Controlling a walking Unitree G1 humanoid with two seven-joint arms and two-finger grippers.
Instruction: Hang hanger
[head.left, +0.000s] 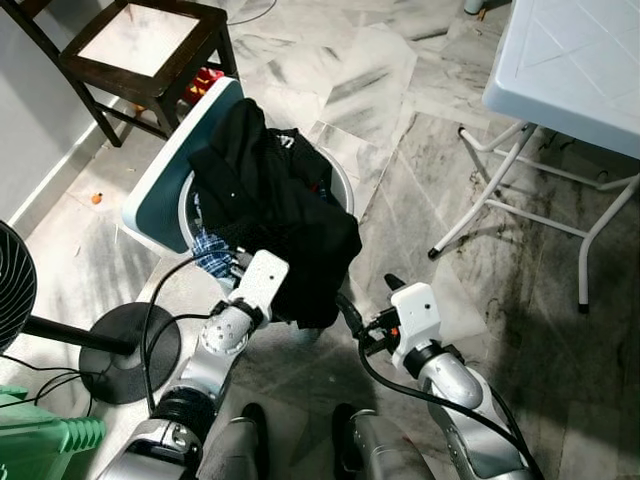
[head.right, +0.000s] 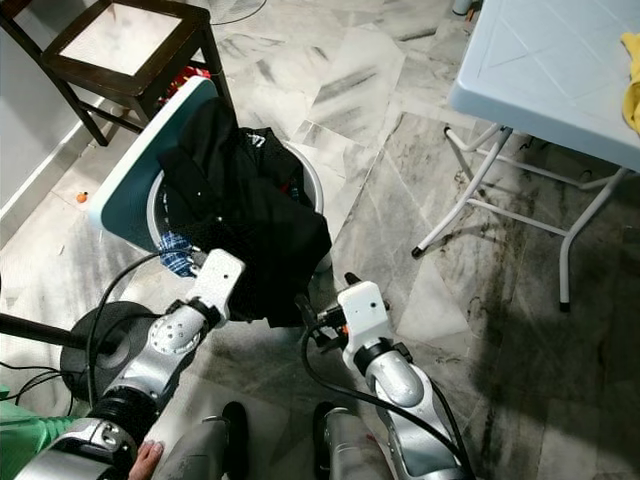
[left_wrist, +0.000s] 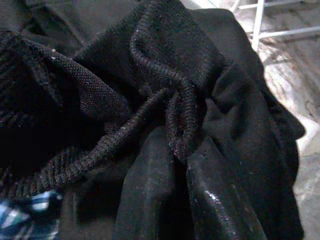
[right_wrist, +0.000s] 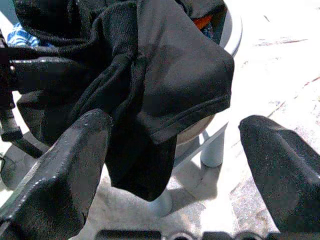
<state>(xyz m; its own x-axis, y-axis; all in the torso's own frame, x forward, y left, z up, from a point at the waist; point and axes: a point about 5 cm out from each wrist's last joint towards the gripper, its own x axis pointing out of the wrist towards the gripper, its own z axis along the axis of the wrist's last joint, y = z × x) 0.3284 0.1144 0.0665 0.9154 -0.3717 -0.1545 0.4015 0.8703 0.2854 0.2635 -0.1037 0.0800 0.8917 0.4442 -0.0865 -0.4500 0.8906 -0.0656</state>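
Grey-veined marble floor (head.left: 400, 200) runs under the whole scene. On it stands a round white laundry basket (head.left: 342, 185) with a teal-and-white lid (head.left: 165, 180) tilted up at its far-left side. A black garment (head.left: 290, 230) is heaped in the basket and spills over its near rim; a blue plaid cloth (head.left: 212, 255) lies beneath it at the left. No hanger can be made out in any view.

Left gripper (left_wrist: 165, 165) is pushed into the near-left part of the black garment. Its wrist view shows bunched knit fabric close up, with both black fingers visible and the cloth pinched between their tips. Its jaws are closed on the cloth.

Right gripper (right_wrist: 175, 155) is held just in front of the basket, near the hanging edge of the garment but not touching it. Its two fingers (right_wrist: 60, 170) stand wide apart with nothing between them.

Surroundings: a dark wooden chair (head.left: 150, 50) beyond the basket, a white folding table (head.left: 570, 70) to the right carrying a yellow cloth (head.right: 630, 80), a black fan base (head.left: 125, 350) at the left, and a green crate (head.left: 45, 440) at the near-left corner.
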